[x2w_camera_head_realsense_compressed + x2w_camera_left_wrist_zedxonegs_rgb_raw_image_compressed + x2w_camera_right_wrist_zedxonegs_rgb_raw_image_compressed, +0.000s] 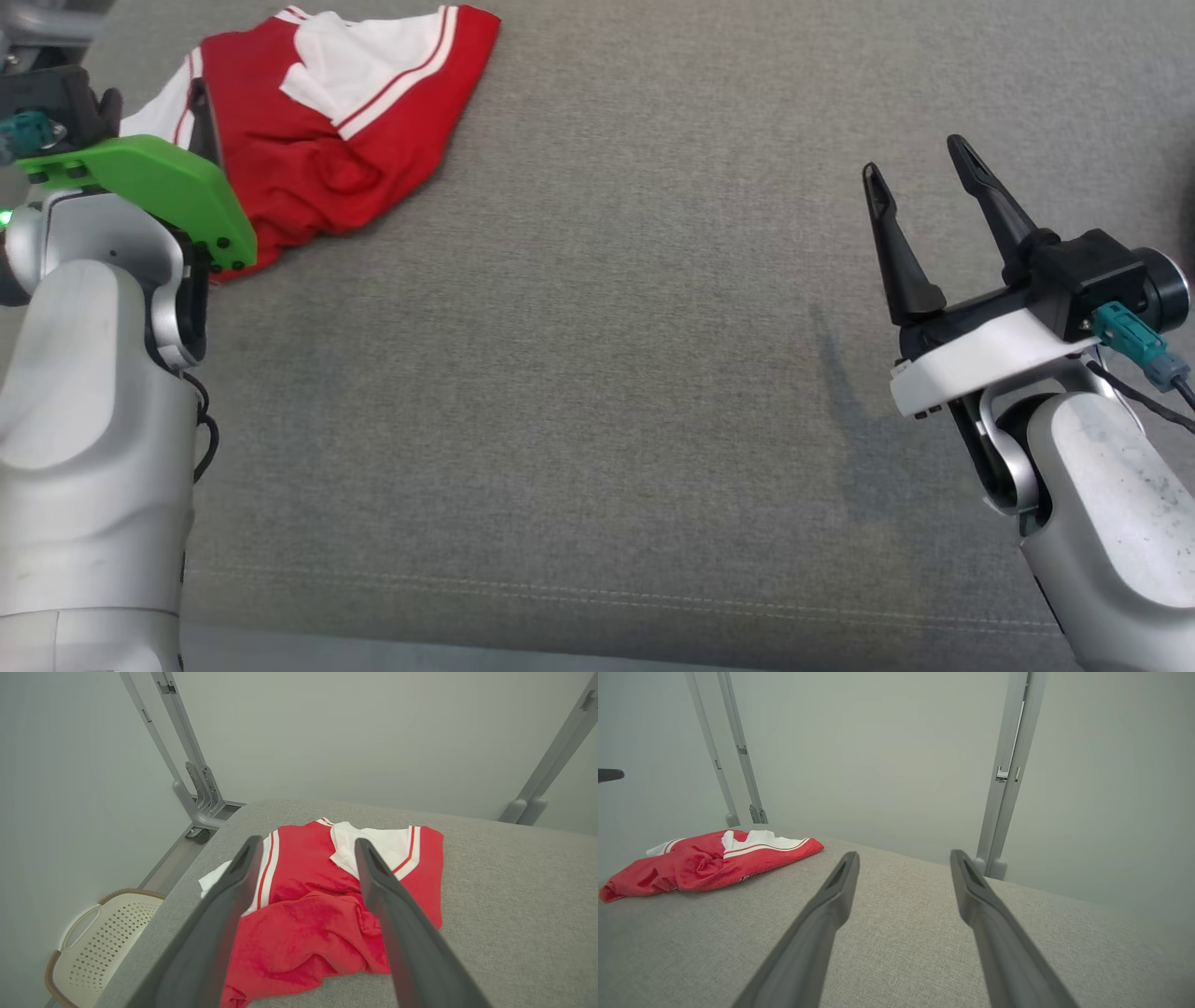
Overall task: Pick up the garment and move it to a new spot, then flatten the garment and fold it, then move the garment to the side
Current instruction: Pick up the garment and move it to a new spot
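Just beyond the empty, wide-open left tool (pixel 308 843) lies the crumpled red garment (pixel 303 924)

Grey fabric surface (pixel 607 373); pale walls (pixel 878 742); cream basket (pixel 105 945) below.

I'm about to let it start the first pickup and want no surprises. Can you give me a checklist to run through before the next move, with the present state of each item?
1. Open left gripper: ok, fingers apart, nothing held.
2. Open right gripper: ok, fingers apart, nothing held.
3. The garment ahead of the left gripper: ok, it lies right in front of the fingers in the left wrist view.
4. The garment lying flat: not ok, it is crumpled and folded over itself.
5. Room for a new spot: ok, the grey surface stretches wide between garment and right gripper.
6. Left fingers touching the cloth: no, they are clear of it.
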Motion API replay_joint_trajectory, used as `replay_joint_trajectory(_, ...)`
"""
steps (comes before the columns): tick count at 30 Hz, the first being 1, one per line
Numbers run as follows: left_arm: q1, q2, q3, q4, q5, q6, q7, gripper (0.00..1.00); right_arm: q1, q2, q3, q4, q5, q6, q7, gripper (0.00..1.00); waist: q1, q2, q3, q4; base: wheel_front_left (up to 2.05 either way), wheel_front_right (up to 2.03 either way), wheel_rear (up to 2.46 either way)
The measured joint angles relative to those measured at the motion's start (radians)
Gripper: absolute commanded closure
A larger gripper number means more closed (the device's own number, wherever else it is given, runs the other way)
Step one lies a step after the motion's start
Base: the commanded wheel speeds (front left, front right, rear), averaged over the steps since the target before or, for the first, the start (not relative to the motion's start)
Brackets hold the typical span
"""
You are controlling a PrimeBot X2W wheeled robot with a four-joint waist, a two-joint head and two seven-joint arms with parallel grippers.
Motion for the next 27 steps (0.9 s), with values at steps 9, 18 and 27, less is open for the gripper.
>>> replay_joint_trajectory(9, -0.074, 0.007, 0.061, 0.137, -0.009, 0.015, 0.049, 0.0, -0.048, -0.006, 0.015, -0.031, -0.01, 0.025, 0.021, 0.0, 0.0, 0.0, 0.089, -0.101, 0.0, 0.0, 0.0)
replay_joint_trajectory(18, -0.118, -0.004, 0.099, 0.28, 0.016, 0.02, 0.081, 0.0, -0.065, -0.015, 0.019, -0.035, -0.017, 0.032, 0.021, 0.0, 0.0, 0.0, 0.154, -0.166, 0.0, 0.0, 0.0)
replay_joint_trajectory(27, -0.163, 0.016, 0.211, 0.393, 0.077, 0.02, 0.089, 0.0, -0.066, -0.014, 0.033, -0.03, -0.017, 0.041, 0.03, 0.0, 0.0, 0.0, 0.164, -0.184, 0.0, 0.0, 0.0)
